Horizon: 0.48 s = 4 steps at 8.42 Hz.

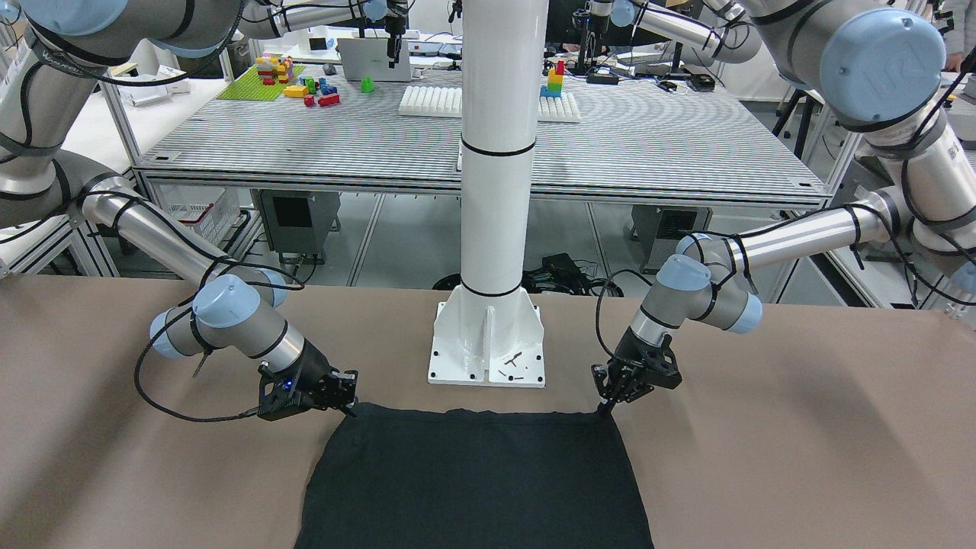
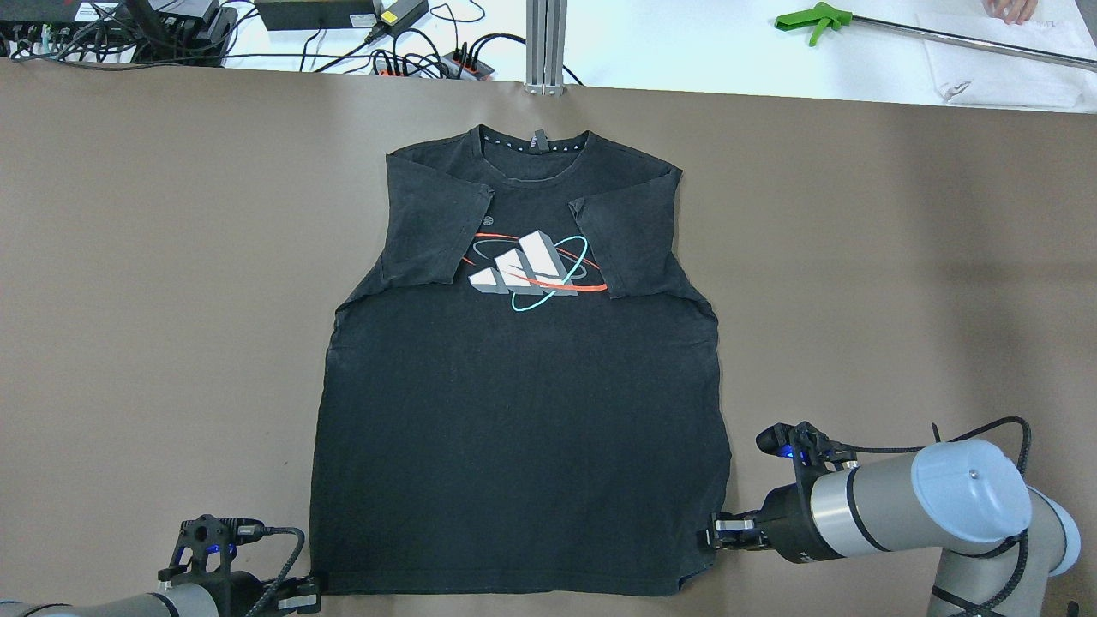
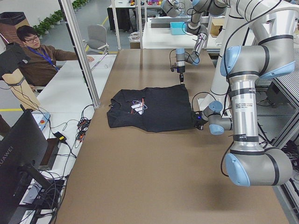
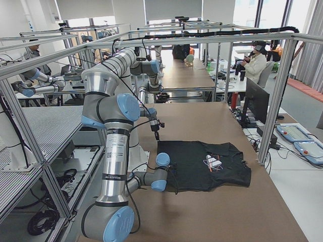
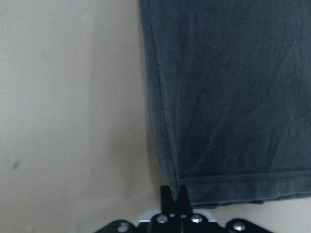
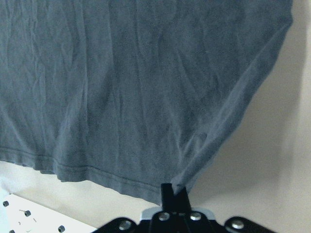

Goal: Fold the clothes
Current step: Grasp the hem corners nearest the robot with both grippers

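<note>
1. black fabric fills the lower centre of the front-facing view. the garment (image 1: 473,480) lies flat on the brown tabletop (image 1: 801,427), hem toward the robot base. the left gripper (image 1: 607,410) sits at the hem corner on view right, the right gripper (image 1: 349,406) at the corner on view left.
2. overhead view: the garment is spread face up with the collar (image 2: 536,141) on the far side. both sleeves are folded inward beside the printed logo (image 2: 531,274). each gripper touches one end of the hem (image 2: 497,591).
3. exterior left view: the near arm reaches the near hem corner, the far arm the far one. a person (image 3: 39,60) sits at a neighbouring desk, well apart. gripper state cannot be judged here.
4. exterior right view: same layout from the other end, logo facing up.
5. left wrist view: jaws nearly together, pinching the hem corner at the side seam.
6. right wrist view: jaws nearly together on the other corner. creases run into the pinch, so the cloth is held.
7. step in hand, as judged: the hem-to-collar fold, not yet begun.
   - raise both corners together and level.
   - keep the hem lightly taut between them.
   - carry the hem toward the collar and lower it square to the shoulders.
   - an uneven lift would likely skew the fold, and a thin pinch may slip.
</note>
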### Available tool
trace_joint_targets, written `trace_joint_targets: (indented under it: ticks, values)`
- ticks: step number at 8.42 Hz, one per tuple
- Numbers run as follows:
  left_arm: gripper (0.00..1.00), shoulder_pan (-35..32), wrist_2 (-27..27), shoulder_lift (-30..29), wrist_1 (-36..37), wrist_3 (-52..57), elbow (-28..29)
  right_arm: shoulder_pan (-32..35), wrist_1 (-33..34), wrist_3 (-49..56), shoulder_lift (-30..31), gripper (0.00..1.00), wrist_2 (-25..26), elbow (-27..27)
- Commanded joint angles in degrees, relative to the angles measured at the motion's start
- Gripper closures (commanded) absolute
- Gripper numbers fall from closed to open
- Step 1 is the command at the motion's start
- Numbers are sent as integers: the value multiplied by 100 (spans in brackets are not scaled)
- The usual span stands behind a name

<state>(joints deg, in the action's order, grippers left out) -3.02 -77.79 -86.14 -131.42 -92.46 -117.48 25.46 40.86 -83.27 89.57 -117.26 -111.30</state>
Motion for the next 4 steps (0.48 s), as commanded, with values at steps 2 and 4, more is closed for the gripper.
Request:
trace_joint_targets:
  ticks: [2,4]
  values:
    - [100,-725,-1628,-130,-967,797,-310,1107,-750,-48,218,100,-1838,-261]
    - [100,-1259,-2979,-279,-1481,905,-659,1672,-1053,-423,377,100,-2886,-715]
